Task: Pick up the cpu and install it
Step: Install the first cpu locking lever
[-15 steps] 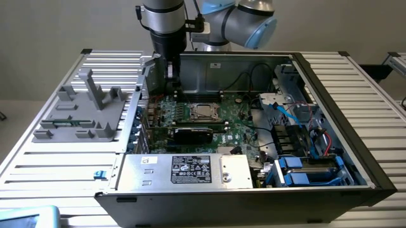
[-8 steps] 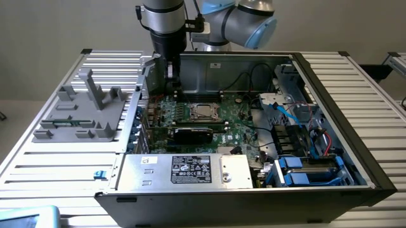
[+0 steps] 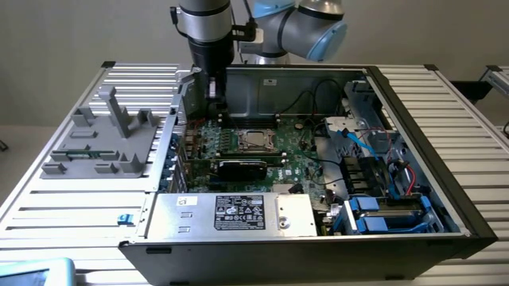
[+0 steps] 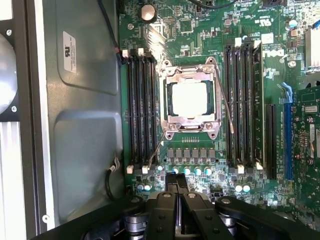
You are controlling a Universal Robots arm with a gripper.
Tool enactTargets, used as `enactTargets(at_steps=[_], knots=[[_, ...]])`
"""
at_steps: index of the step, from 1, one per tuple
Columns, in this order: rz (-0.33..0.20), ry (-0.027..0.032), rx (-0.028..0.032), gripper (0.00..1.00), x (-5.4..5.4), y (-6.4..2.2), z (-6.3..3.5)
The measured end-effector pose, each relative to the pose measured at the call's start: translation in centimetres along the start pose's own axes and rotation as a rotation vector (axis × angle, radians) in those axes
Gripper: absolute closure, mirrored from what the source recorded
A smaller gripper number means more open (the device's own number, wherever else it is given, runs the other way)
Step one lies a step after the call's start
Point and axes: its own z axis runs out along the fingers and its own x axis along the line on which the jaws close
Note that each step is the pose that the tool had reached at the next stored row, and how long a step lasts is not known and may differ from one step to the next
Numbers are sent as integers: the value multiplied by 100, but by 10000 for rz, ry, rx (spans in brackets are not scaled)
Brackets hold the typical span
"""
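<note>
Sitting flat within the metal-framed dark square socket (image 4: 192, 75): small square silver-topped cpu (image 4: 189, 98) | socket on green motherboard (image 4: 200, 30), black memory sticks (image 4: 140, 110) flanking both sides | black gripper (image 4: 176, 176) closed on nothing, hovering clear of the socket, farther back and toward the exterior view's left | grey steel computer case (image 4: 85, 125) open.

Silver arm (image 3: 205, 18), blue caps (image 3: 330, 39), black claw (image 4: 176, 179)

There is one computer case (image 3: 302, 77), one circuit board (image 3: 296, 158), one cpu (image 4: 190, 98), one socket (image 4: 192, 75), one black card (image 3: 242, 168), one grey rack (image 3: 104, 143) and two memory banks (image 4: 141, 110).
</note>
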Motion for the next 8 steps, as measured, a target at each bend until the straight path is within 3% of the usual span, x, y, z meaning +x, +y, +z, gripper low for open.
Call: enactTargets(at_steps=[8], knots=[[1112, -40, -165, 89, 0, 0, 2]])
